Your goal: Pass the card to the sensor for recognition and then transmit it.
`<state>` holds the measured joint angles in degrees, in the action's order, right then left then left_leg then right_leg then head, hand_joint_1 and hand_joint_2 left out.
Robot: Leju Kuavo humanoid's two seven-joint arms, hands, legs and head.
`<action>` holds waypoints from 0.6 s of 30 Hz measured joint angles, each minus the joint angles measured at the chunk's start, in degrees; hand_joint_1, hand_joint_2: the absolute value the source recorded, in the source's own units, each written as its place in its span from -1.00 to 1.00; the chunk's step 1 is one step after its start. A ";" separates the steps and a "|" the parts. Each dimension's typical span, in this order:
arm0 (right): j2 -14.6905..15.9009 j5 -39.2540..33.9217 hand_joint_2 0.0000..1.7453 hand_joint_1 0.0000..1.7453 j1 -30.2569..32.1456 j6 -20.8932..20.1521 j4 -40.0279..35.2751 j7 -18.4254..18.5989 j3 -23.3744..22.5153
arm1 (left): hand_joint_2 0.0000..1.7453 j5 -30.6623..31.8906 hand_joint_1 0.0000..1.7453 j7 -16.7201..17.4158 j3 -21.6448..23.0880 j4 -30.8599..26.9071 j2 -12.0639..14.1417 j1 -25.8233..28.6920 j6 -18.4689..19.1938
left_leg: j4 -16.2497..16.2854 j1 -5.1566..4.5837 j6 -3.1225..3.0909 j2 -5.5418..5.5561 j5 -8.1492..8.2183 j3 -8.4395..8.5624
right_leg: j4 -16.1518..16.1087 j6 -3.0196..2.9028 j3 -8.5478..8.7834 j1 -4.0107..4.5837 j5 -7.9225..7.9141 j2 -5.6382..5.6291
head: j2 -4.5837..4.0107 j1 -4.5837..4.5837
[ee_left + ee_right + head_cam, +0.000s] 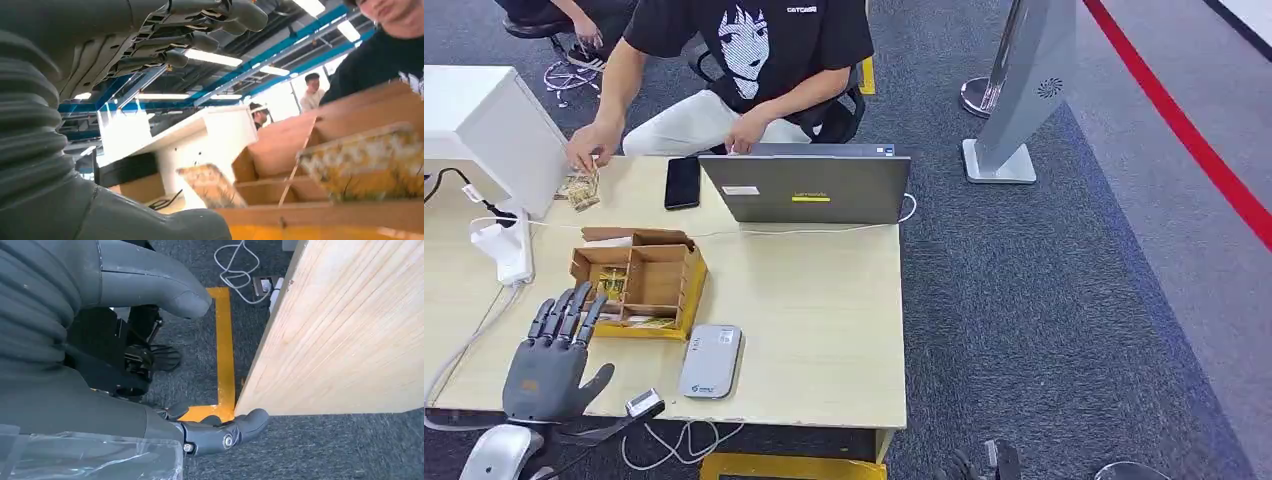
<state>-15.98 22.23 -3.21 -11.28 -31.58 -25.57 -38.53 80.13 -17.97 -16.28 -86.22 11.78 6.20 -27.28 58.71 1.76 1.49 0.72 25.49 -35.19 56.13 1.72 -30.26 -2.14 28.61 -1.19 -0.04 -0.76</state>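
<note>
Looking down, I see a pale wooden table (824, 330) on dark grey carpet (1044, 300), with a red line (1184, 125) running across the floor to my right and yellow tape (226, 345) by the table's near edge. A person (754, 60) sits at the far side behind an open laptop (809, 188), a black phone (682, 183) beside it. My left hand (554, 355) hovers over the table's near left corner, fingers spread and straight, holding nothing. Just ahead of its fingertips sits the wooden box (639, 280), with cards (612, 284) standing in its compartments. The grey sensor (711, 361) lies flat, right of my left hand and just nearer than the box. My right hand (150, 365) hangs below the table edge, holding nothing, fingers loosely apart.
</note>
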 joint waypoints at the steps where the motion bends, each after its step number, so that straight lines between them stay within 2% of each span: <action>1: 0.00 0.15 1.00 -1.00 0.00 0.00 0.00 -0.02 0.00 | 1.00 0.07 -1.00 0.13 -0.11 0.93 0.28 -0.32 0.19 | 0.00 0.00 0.00 0.00 0.00 0.00 | 0.00 0.00 0.00 0.00 0.00 0.01 | 0.00 0.04; 10: -0.02 0.74 1.00 -1.00 -0.04 0.00 0.17 -0.04 0.00 | 1.00 1.79 -1.00 1.95 -0.35 9.11 2.51 -5.46 1.73 | 0.00 0.00 0.00 0.07 -0.01 0.00 | 0.00 0.00 0.03 0.00 -0.01 0.09 | 0.00 0.07; 18: -0.02 1.01 1.00 -1.00 -0.23 0.02 0.55 -0.04 0.02 | 1.00 2.58 -1.00 3.10 -0.33 16.59 3.65 -10.95 1.57 | 0.00 0.00 0.00 0.08 -0.01 -0.01 | 0.01 0.00 0.04 0.00 0.00 0.10 | 0.00 0.04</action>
<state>-16.00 23.23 -3.44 -11.26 -31.04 -25.62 -38.51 82.71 -14.86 -16.61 -69.63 15.43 -4.75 -25.70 58.71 1.76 1.49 0.80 25.48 -35.20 56.14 1.72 -30.22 -2.14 28.61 -1.09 -0.04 -0.72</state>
